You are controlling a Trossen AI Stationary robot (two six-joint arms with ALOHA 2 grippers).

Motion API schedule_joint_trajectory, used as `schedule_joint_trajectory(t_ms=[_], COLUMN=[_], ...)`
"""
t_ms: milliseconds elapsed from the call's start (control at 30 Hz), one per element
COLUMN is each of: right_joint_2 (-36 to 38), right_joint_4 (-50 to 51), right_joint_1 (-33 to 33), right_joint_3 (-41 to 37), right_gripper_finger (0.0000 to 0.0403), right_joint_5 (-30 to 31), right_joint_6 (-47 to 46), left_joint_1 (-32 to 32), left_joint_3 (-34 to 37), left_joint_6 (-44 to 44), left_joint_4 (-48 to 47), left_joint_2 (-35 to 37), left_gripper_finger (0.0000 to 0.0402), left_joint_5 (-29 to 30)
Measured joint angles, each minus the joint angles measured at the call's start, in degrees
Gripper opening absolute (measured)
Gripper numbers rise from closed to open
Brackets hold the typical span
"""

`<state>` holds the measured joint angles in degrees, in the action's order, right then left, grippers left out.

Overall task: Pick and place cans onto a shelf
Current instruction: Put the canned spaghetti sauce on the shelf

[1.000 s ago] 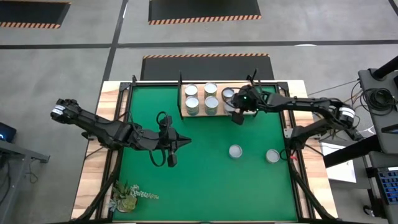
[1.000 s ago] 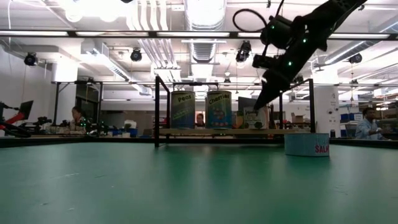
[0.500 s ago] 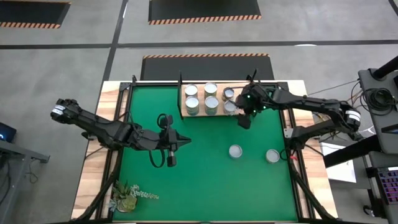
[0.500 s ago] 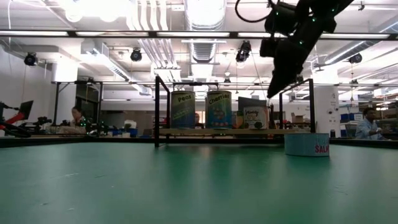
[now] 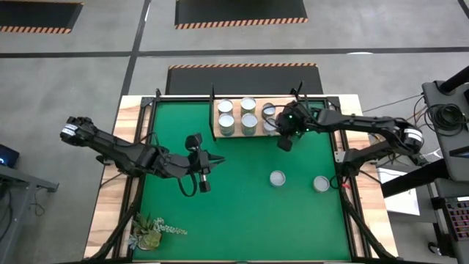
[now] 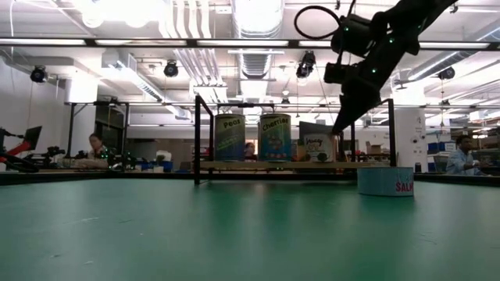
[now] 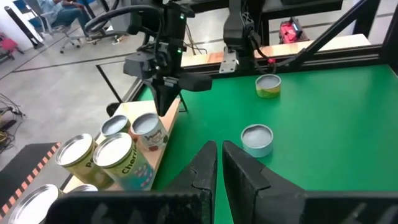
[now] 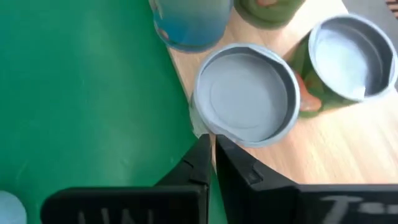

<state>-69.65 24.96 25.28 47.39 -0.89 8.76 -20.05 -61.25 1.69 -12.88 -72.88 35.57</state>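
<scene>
Hovering: right pincer (image 5: 283, 144) clenched, empty, beside shelf (image 5: 217, 126) | left pincer (image 5: 205, 182) clenched mid-table

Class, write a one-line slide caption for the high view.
Six cans on the shelf, two left on the table; right gripper shut beside it.

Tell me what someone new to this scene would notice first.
Probably the cluster of cans with shiny tops on the wooden shelf at the table's far edge, with the right gripper, shut and empty, just off the shelf's near right corner. Next, two loose cans on the green mat near the right side, and the left gripper shut mid-table.
</scene>
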Motion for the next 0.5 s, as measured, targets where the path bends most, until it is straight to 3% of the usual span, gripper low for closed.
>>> schedule_joint_trajectory(t_ms=[100,333,500], right_joint_2=[-0.70,-1.31,-0.41], right_joint_4=[-0.51,-0.43,-0.22], right_joint_1=[0.02,0.33,0.25], right_joint_3=[-0.06,-0.15,-0.15], right_gripper_finger=[0.0009,0.0009,0.0009], right_joint_5=[0.16,7.43,7.85], right_joint_6=[1.18,2.56,1.99], left_joint_1=[0.00,0.00,0.00], left_joint_3=[0.00,0.00,0.00], left_joint_6=[0.00,0.02,0.02], left_joint_4=[0.00,0.00,-0.08], left_joint_2=[-0.02,-0.21,-0.24], left_gripper_finger=[0.0008,0.0008,0.0008], left_joint_5=[0.00,0.02,0.02])
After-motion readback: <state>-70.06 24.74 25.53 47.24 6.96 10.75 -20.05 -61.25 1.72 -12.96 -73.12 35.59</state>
